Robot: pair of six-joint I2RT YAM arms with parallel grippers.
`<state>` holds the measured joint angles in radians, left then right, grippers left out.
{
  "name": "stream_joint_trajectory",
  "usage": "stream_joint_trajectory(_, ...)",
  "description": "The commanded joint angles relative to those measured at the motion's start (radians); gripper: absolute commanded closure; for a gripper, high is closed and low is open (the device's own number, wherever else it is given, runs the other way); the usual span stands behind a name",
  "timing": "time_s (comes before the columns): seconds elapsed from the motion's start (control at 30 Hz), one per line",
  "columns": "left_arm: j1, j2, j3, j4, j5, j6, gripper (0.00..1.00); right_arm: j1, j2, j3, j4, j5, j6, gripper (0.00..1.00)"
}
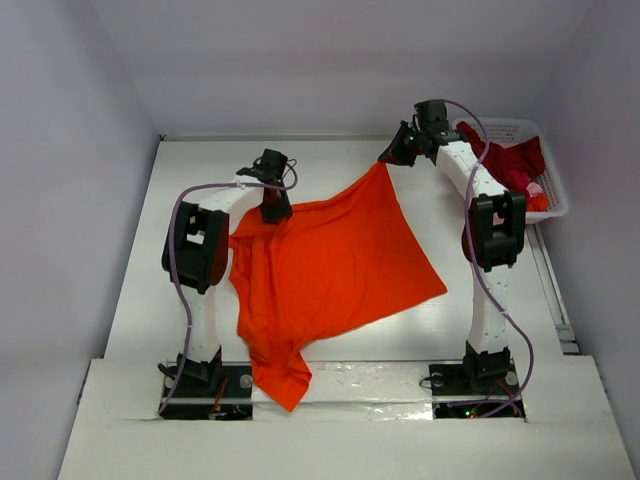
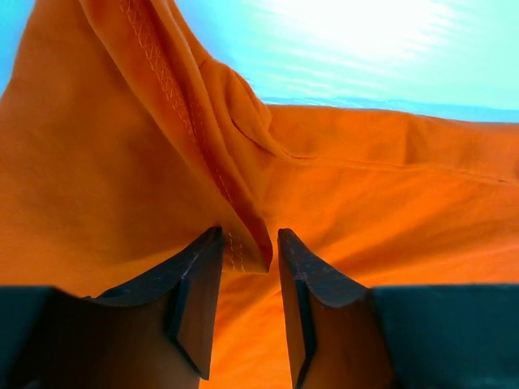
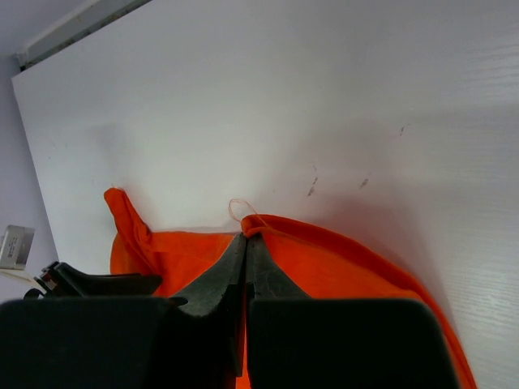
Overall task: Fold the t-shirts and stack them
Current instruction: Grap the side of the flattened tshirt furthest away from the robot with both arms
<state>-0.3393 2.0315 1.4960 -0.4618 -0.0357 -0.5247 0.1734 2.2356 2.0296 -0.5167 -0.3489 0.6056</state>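
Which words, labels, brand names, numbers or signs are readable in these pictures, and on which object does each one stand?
No text can be read in any view.
The orange t-shirt shows no print and no label.
The white basket shows no marking.
A small pale object at the left edge of the right wrist view is too small and blurred to read.

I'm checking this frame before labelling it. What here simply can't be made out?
Left wrist view: a fold of the orange shirt hangs between the fingers of the left gripper; they do not pinch it yet, and whether they will is unclear.
Top view: the right arm covers part of the basket, so the dark red shirts inside cannot be counted.
Top view: the orange shirt's collar does not show among its folds.
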Motion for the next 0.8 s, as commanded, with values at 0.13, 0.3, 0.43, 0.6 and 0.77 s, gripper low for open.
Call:
stream_joint_trajectory(0.13, 0.0, -0.027, 0.064, -0.028, -0.02, -0.003, 0.74, 0.006, -0.03, 0.026, 0.02, -0.018, -0.013, 1.0)
stream_joint_trajectory(0.3, 0.0, -0.036, 0.079, -0.046, -0.026, 0.0, 0.8, 0.006, -0.027, 0.027, 0.021, -0.021, -0.01, 1.0)
stream_joint_trajectory(0.43, 0.0, -0.028, 0.09, -0.052, -0.027, 0.0, 0.86, 0.006, -0.028, 0.026, 0.023, -0.021, -0.01, 1.0)
stream_joint_trajectory(0.6, 0.0, -0.024, 0.086, -0.052, -0.023, 0.002, 0.96, 0.006, -0.031, 0.018, 0.024, -0.021, -0.01, 1.0)
stream_joint_trajectory(0.77, 0.0, -0.028, 0.09, -0.063, -0.024, 0.006, 1.0, 0.006, -0.033, 0.014, 0.027, -0.021, -0.01, 1.0)
